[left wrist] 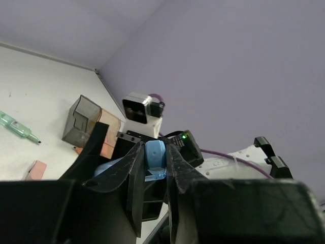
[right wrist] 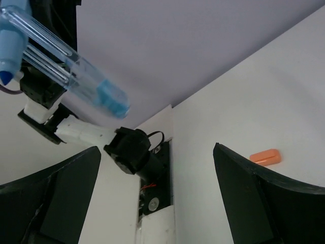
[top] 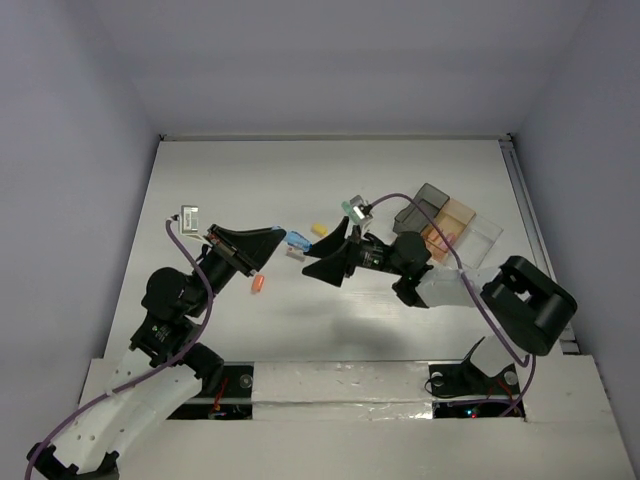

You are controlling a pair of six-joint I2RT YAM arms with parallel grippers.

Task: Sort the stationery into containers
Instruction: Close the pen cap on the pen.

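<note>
Mid-table, the left gripper (top: 280,242) has its fingers pinched tight on the blue marker (top: 298,240). The right gripper (top: 326,252) is just beside it with fingers spread wide, and the containers (top: 470,235) sit off at the right rear.

Containers (top: 432,196) sit right of loose pieces (top: 257,284) (on the table (top: 260,180)).
</note>
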